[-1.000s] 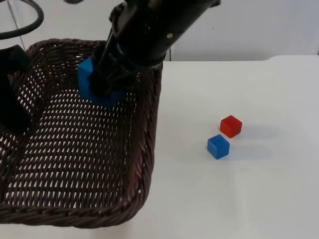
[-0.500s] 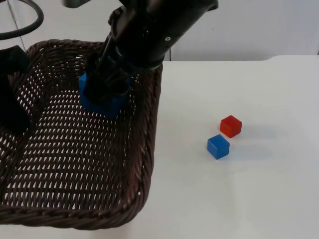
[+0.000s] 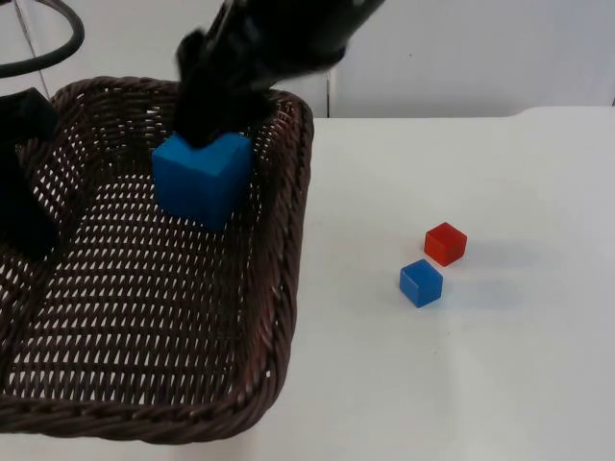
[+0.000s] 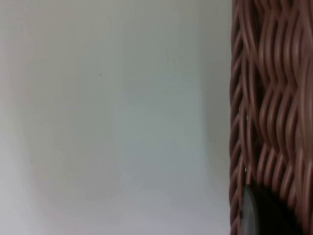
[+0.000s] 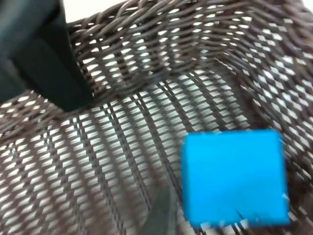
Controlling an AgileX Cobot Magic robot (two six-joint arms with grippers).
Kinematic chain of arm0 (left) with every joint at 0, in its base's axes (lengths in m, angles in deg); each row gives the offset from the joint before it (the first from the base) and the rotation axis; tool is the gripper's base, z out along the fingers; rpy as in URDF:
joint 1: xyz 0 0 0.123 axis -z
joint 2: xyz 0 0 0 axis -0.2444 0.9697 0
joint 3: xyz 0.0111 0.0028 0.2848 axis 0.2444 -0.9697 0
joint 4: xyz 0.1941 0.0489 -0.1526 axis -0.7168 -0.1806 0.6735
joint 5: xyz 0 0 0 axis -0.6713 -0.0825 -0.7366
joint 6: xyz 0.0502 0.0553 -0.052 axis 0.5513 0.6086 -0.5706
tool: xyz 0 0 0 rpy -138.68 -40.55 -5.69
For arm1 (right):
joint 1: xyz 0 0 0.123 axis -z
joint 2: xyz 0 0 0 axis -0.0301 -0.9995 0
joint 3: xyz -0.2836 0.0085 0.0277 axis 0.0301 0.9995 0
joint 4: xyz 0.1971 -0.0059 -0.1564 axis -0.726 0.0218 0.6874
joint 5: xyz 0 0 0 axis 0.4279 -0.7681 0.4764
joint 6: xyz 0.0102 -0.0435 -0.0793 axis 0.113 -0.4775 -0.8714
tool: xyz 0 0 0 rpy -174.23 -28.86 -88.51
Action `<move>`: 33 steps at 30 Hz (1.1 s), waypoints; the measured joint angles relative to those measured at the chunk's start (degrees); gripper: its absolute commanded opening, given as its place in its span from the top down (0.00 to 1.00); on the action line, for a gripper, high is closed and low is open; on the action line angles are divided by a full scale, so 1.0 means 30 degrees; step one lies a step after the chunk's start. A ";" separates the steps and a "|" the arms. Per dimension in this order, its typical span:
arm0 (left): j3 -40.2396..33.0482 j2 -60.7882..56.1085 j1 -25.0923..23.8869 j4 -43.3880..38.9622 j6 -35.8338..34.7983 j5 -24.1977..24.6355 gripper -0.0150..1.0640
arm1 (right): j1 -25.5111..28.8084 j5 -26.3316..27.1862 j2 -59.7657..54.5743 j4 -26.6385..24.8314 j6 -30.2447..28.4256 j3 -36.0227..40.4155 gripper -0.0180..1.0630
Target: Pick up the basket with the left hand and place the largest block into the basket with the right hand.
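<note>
The big blue block sits inside the basket, on the weave near the far right corner, just beside the right wall. The right hand hangs directly above the block's far edge, apart from it or barely so; the block stands free, so I judge the hand released, though whether its fingers are spread I cannot tell. In the right wrist view the block lies just under the hand, square on the wicker floor with nothing clamped on it. So the relation that matters: the block is straight below and slightly nearer the camera than the right hand, and the clear way out is upward and back over the basket's far rim. The left hand is at the basket's left wall, a dark shape over the rim, and I take it to be grasping the rim; the left wrist view has the wicker wall close against a fingertip. On the desk, well right of the basket, a small red block and a small blue block sit just beside each other, untouched. The placing looks done.
</note>
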 measured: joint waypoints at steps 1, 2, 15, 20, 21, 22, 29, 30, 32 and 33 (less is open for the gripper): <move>0.0000 0.0000 0.0000 0.0000 0.0000 0.0000 0.99 | 0.0000 0.0000 0.0000 0.0000 0.0000 0.0000 0.30; 0.0000 0.0000 0.0000 0.0000 0.0000 0.0000 0.99 | 0.0460 -0.0761 0.0644 0.0000 0.0366 0.0000 0.30; 0.0000 0.0000 0.0000 0.0000 0.0000 -0.0034 0.99 | 0.3653 -0.0666 0.6521 0.0000 0.1082 0.4230 0.30; 0.0000 0.0000 0.0000 0.0041 0.0000 -0.0108 0.99 | 0.3973 0.0614 0.8576 0.0000 0.1082 0.6665 0.30; 0.0000 0.0000 0.0000 0.0192 0.0000 -0.0140 0.99 | 0.3973 0.0773 0.8922 0.0000 0.1082 0.7046 0.30; 0.0000 0.0000 0.0000 0.0318 0.0045 -0.0140 0.99 | 0.3973 0.0959 0.9261 0.0000 0.1082 0.7615 0.30; 0.0000 0.0000 0.0000 0.1173 0.1048 -0.1062 0.99 | 0.3973 0.1168 0.9705 0.0000 0.1082 0.8642 0.30; 0.0000 0.0000 0.0000 0.1173 0.1048 -0.1062 0.99 | 0.3973 0.1168 0.9705 0.0000 0.1082 0.8642 0.30; 0.0000 0.0081 0.0000 0.1360 0.1092 -0.1671 0.99 | 0.3973 0.1246 0.9705 0.0000 0.1082 0.8721 0.30; 0.0000 0.0261 0.0000 0.1628 0.1125 -0.2024 0.99 | 0.3973 0.1332 0.9705 0.0000 0.1082 0.8721 0.30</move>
